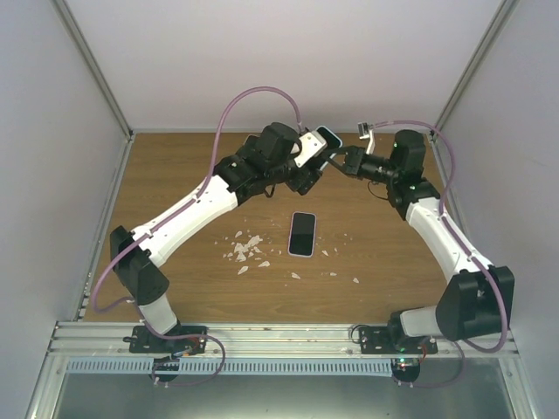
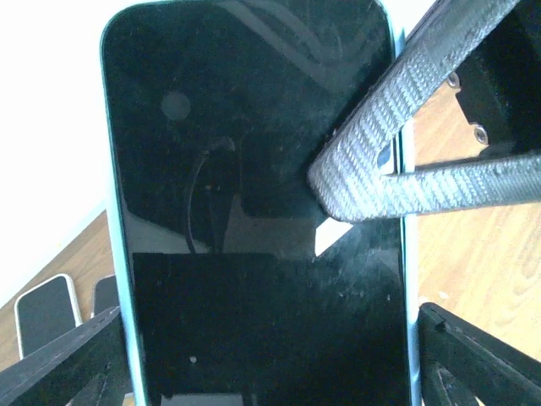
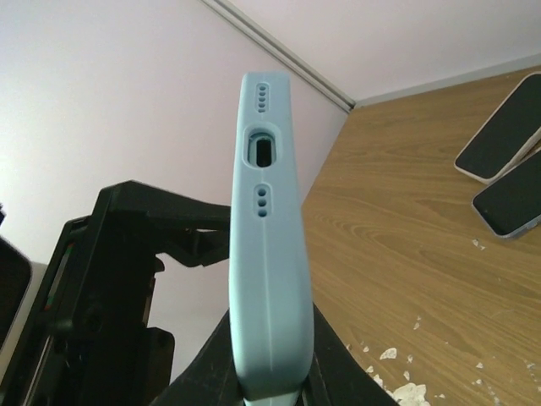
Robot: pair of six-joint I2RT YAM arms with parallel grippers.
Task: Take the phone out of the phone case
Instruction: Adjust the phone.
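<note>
Many white flakes (image 1: 247, 249) on wooden table (image 1: 175, 175), pale walls (image 1: 288, 52).

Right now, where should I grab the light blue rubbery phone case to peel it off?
The light blue rubbery case: probably its long-edge lip, pinched from the side; the glossy black screen fills the front, leaving only that rim. The right tool is shut there; the left tool is opening lower down.
</note>
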